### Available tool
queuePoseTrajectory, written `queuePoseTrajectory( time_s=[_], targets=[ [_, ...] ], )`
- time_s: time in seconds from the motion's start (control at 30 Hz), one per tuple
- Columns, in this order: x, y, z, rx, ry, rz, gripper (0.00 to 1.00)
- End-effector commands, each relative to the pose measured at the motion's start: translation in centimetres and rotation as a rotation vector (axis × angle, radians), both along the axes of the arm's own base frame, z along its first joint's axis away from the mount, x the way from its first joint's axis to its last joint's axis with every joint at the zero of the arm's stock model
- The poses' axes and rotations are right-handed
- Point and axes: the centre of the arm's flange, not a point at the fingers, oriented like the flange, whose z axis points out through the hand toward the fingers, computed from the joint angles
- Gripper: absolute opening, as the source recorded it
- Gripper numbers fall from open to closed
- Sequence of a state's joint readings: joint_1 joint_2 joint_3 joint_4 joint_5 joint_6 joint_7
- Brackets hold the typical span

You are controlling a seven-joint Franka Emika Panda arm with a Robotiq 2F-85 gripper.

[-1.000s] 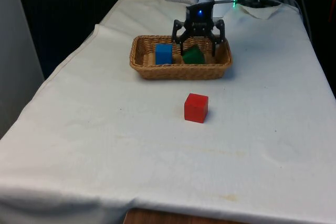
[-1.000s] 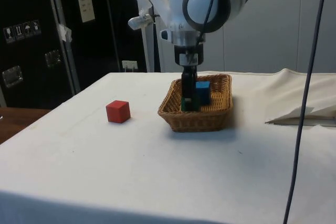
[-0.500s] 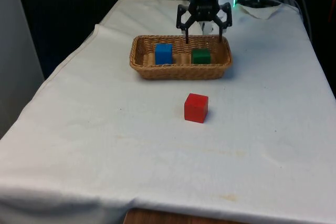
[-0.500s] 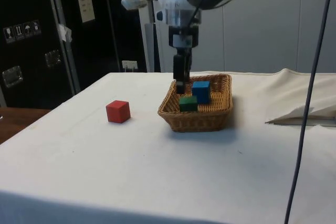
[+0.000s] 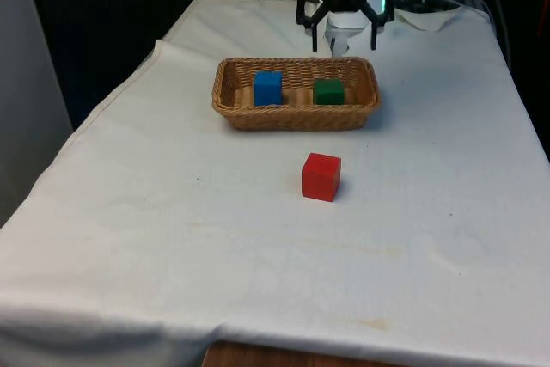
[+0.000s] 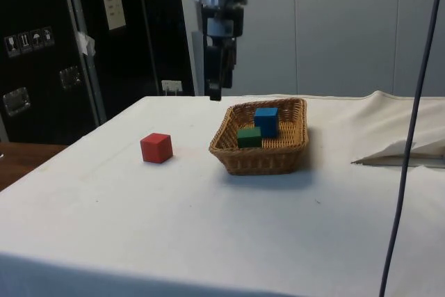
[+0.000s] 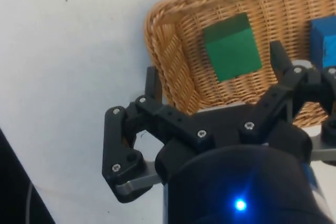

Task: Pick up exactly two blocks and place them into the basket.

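Observation:
A wicker basket (image 5: 239,115) (image 6: 229,160) (image 7: 163,61) stands on the white cloth at the table's far middle. Inside it lie a blue block (image 5: 268,88) (image 6: 266,120) (image 7: 324,40) and a green block (image 5: 328,92) (image 6: 249,137) (image 7: 232,46), side by side and flat. A red block (image 5: 321,176) (image 6: 156,147) rests on the cloth in front of the basket, nearer the camera. My gripper (image 5: 345,43) (image 6: 215,94) (image 7: 212,80) hangs open and empty well above the basket's near rim, holding nothing.
Rumpled cloth folds (image 5: 430,16) (image 6: 396,151) lie at the table's far end on the front view's right. A dark cable (image 6: 407,130) hangs down near the side camera. Bare cloth spreads around the red block.
The gripper let go of the green block inside the basket, then rose and moved toward the red block's side. The green block settled flat beside the blue one.

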State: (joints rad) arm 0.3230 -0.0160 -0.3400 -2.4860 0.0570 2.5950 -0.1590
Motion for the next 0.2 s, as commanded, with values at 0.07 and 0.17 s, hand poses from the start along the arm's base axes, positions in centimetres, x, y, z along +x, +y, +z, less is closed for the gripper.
queuePoseTrajectory(
  time_s=[0.07, 0.17],
  targets=[
    [0.40, -0.08, 0.95, -0.007, 0.004, -0.019, 1.00],
    [0.50, 0.08, 1.26, 0.006, -0.001, -0.016, 1.00]
  ],
)
